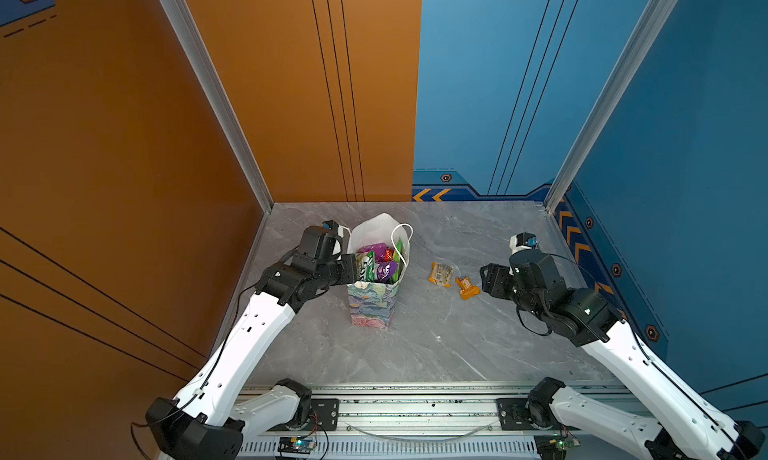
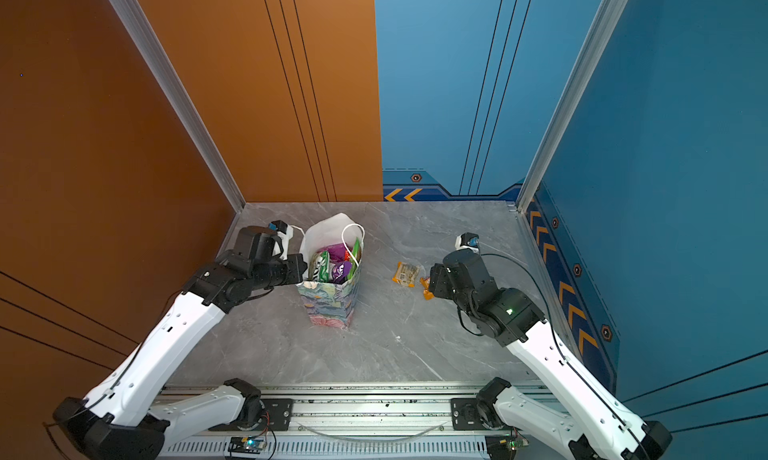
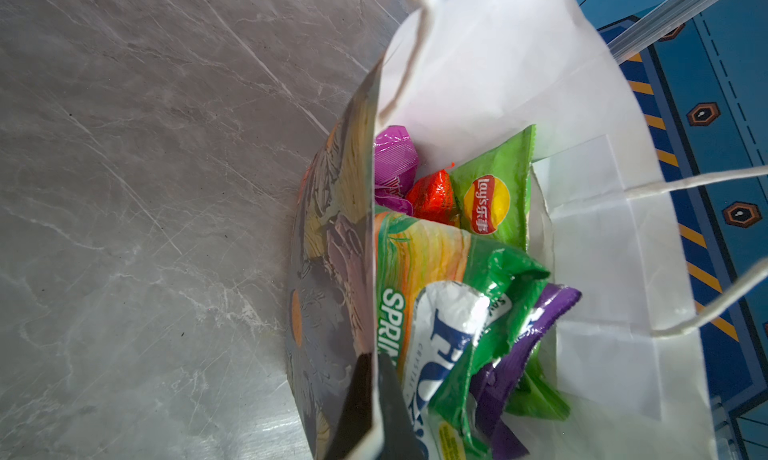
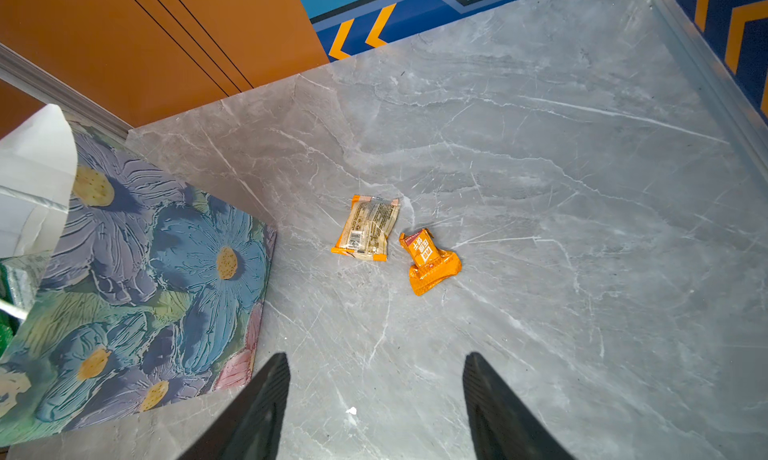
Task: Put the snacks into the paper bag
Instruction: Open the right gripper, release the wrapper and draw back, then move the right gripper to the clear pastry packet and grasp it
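The left end effector [image 1: 352, 271] pinches the left rim of the upright floral paper bag [image 1: 374, 306], likely to keep its mouth open and steady. Inside sit crinkly plastic snacks [image 3: 436, 271]: green, magenta, red and purple packets. Rightward on the grey marbled table [image 1: 436, 345] lie a flat orange-edged packet [image 4: 370, 227] and a crumpled orange packet [image 4: 430, 260], just beside each other. The right end effector [image 4: 376, 358] hovers near them, jaws wide and empty. A white cord handle [image 3: 685, 183] standing at the bag's right rim could snag a drop.

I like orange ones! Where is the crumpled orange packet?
In both top views the crumpled orange packet lies on the table, right of the paper bag, beside the beige packet.
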Available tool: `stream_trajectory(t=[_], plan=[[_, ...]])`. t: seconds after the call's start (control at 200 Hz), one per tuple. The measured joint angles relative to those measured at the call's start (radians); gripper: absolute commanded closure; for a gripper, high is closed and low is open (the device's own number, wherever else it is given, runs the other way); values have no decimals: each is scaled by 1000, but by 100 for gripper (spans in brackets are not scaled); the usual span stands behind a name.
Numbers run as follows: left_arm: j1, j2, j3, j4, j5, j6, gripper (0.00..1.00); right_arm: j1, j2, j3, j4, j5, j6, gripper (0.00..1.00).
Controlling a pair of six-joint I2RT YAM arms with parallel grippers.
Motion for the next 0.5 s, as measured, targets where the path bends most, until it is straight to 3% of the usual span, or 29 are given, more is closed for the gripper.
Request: stream_trajectory(t=[0.501], plan=[[0, 0, 0, 0, 0, 0, 98, -107, 24, -153, 73, -104, 19, 30]])
